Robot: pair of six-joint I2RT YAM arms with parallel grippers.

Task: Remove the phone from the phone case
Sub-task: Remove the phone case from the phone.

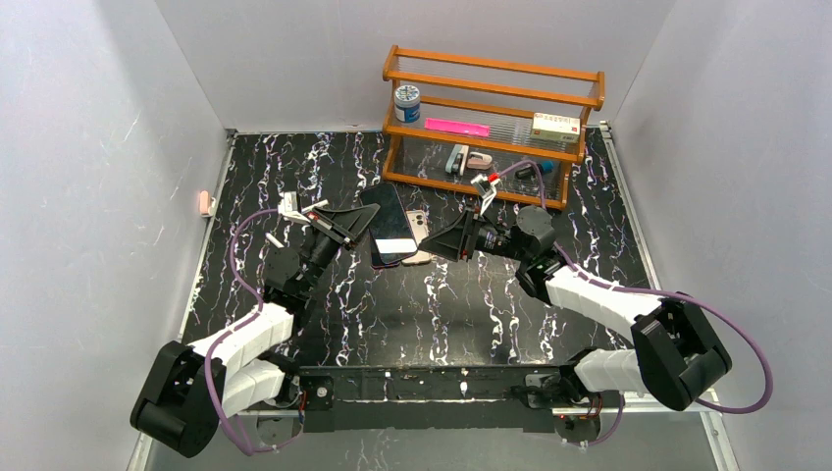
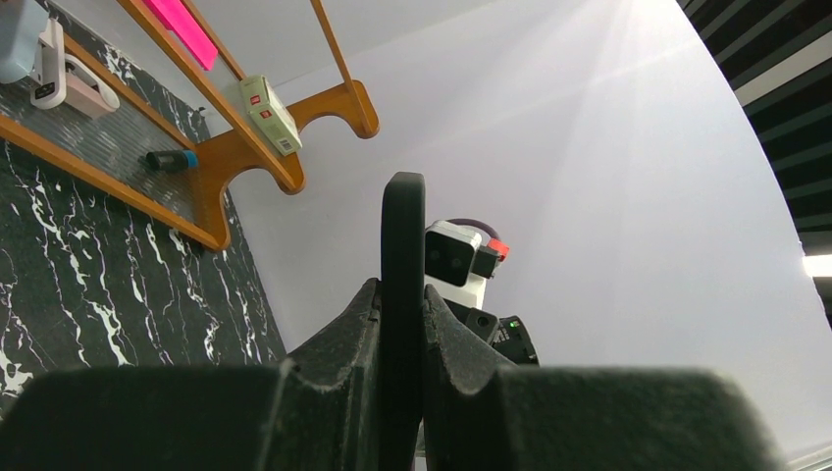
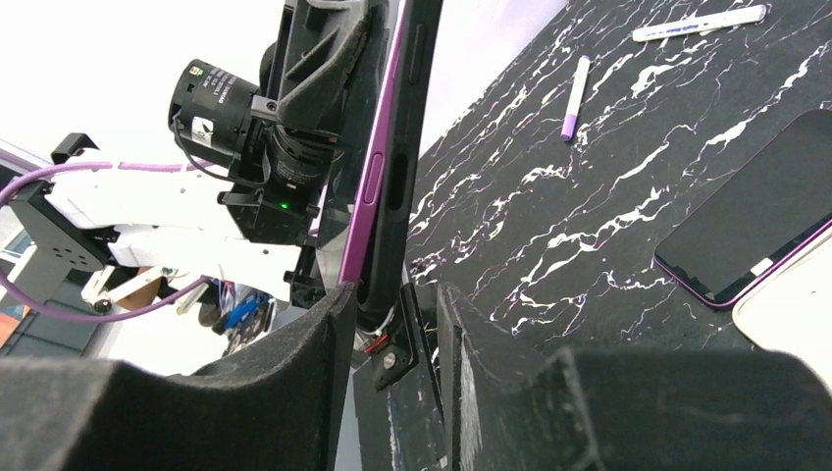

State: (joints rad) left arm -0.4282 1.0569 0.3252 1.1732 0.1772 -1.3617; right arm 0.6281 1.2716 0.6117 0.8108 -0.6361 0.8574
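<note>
The phone, purple-edged, sits in a black case. My left gripper is shut on it and holds it screen-up above the table. In the left wrist view the case stands pinched between the fingers of the left gripper. My right gripper is open just right of it. In the right wrist view the right gripper has its fingers apart, and the phone's lower end shows between them, close to the left finger. I cannot tell whether it touches.
A second dark phone with a white label lies flat on the marble table, also in the right wrist view. A beige phone or case lies beside it. Two markers lie beyond. A wooden shelf stands behind.
</note>
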